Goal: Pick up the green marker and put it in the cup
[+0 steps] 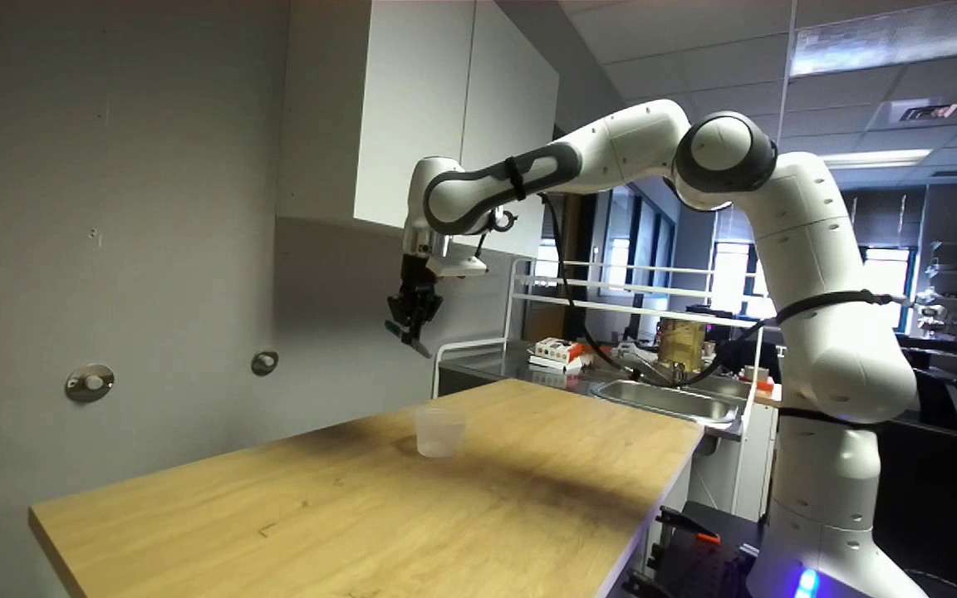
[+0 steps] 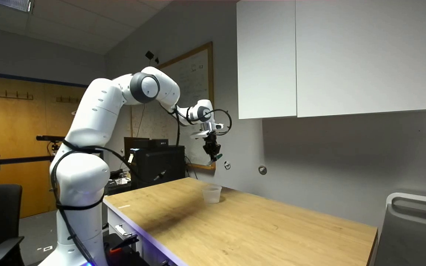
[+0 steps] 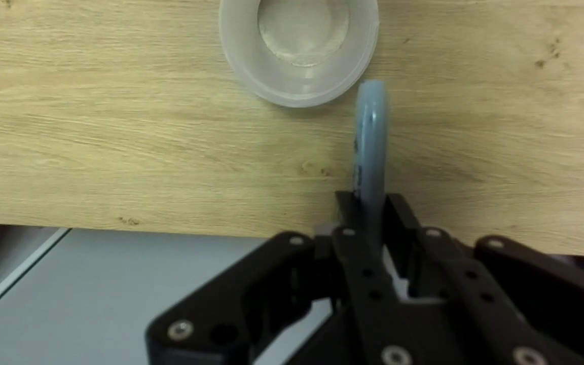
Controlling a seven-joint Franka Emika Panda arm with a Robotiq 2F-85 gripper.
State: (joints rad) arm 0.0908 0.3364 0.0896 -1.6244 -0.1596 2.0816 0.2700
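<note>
Grey wall (image 1: 179, 274), cup (image 1: 440, 433) on wooden table (image 1: 345, 515)

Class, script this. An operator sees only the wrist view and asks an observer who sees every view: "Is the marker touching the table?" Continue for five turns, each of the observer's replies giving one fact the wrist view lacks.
Observer: No. In both exterior views the marker hangs in the jaws, clear above the table.
Operator: I see only a bluish-grey part of it. Is any of it green?
Observer: Yes. Its other end, out past the jaws, looks green in both exterior views.
Operator: What lies beyond the table's ends?
Observer: In an exterior view, a sink shows beyond one of them.
</note>
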